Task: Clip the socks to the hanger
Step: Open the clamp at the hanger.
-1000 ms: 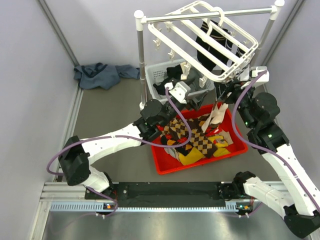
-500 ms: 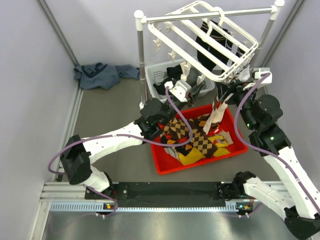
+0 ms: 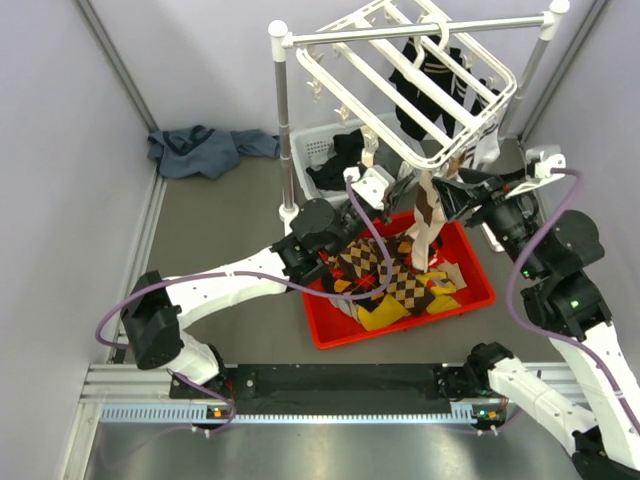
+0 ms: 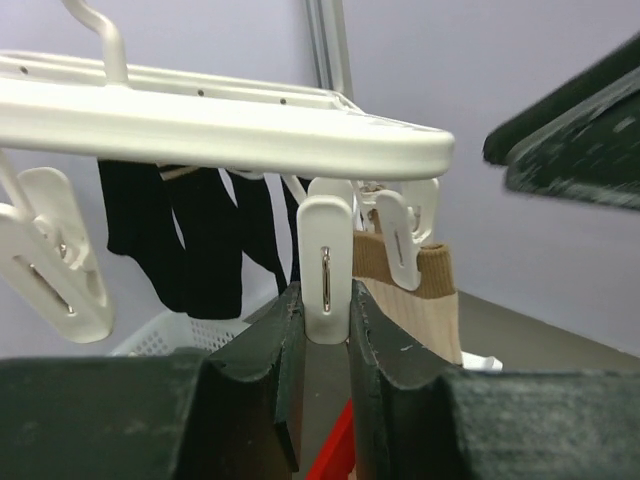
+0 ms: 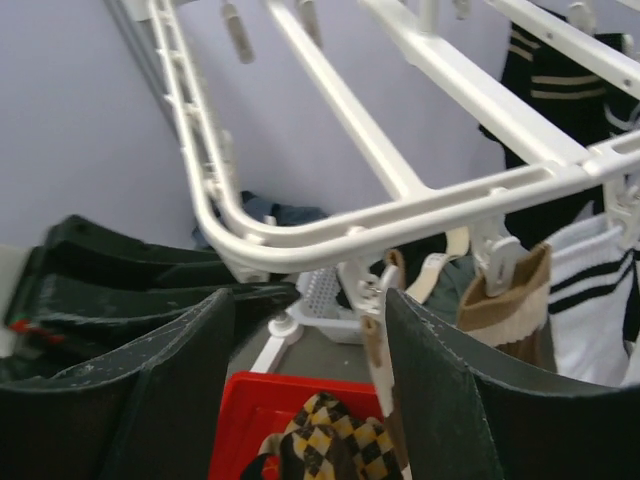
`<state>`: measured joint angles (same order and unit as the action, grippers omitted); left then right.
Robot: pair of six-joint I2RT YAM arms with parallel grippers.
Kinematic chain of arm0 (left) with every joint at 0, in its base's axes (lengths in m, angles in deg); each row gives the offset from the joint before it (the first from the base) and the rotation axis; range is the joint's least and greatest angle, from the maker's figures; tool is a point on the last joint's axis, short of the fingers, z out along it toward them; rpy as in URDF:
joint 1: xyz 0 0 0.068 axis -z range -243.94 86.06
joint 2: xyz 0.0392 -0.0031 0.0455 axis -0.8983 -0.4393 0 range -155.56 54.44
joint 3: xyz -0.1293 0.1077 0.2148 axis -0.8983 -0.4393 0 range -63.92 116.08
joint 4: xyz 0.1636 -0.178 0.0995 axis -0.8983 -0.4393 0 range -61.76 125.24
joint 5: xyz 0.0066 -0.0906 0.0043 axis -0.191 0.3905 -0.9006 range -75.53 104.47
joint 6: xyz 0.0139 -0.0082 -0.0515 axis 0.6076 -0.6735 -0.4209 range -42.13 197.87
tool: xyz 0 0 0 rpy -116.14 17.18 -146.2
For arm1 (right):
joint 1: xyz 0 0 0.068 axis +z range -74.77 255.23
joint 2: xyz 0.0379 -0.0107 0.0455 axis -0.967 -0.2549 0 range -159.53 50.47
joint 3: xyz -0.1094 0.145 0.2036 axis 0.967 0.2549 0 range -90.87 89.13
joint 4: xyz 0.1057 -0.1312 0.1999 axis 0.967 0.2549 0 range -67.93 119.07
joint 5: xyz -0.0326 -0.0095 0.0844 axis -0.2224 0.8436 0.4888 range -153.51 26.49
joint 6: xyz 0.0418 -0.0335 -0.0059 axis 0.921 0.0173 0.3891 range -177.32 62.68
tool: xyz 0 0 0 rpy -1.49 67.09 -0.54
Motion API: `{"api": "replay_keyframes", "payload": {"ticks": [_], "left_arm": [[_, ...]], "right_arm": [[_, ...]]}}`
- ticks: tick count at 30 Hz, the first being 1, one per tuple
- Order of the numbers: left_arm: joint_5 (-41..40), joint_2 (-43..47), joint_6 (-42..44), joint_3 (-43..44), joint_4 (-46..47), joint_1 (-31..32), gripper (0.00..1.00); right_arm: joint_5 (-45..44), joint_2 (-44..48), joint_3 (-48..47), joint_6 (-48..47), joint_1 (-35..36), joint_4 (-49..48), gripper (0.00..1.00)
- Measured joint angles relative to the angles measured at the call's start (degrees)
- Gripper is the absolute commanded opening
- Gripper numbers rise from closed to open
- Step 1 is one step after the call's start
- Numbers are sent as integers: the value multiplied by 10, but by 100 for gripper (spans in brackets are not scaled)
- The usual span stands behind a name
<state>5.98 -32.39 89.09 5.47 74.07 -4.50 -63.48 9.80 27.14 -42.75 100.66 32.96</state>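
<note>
The white hanger (image 3: 420, 85) hangs from the rack's rod. My left gripper (image 3: 398, 188) is shut on one of the hanger's dangling clips (image 4: 325, 270) at the near edge. A brown and tan argyle sock (image 3: 428, 215) hangs down from that edge over the red tray (image 3: 480, 290). In the left wrist view its tan cuff (image 4: 415, 295) sits under a neighbouring clip. My right gripper (image 3: 447, 195) is open, its jaws wide apart on either side of a clip and the sock's edge (image 5: 375, 335). More argyle socks (image 3: 385, 280) lie in the tray. Black socks (image 3: 430, 75) hang further back.
The rack of white posts (image 3: 282, 120) and a metal rod carries the hanger. A white basket (image 3: 325, 150) with dark clothes stands behind the tray. White socks with black stripes (image 5: 590, 290) hang at the right. A blue-grey cloth (image 3: 205, 150) lies at the back left.
My right gripper has lifted the brown sock's top up to the hanger's near edge, and its arm has swung right. My left gripper has closed on a clip. The hanger has tilted.
</note>
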Motion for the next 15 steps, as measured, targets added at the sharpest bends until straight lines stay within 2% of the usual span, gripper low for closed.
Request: {"api": "replay_keyframes", "payload": {"ticks": [6,15], "left_arm": [[-11,1,-15,17,-57,7,3],[-23,1,-46,58,-134,17,2]], "right_arm": [[82,0,-35,14,0,3,62],[107,-42,-48,67,0,26,62]]}}
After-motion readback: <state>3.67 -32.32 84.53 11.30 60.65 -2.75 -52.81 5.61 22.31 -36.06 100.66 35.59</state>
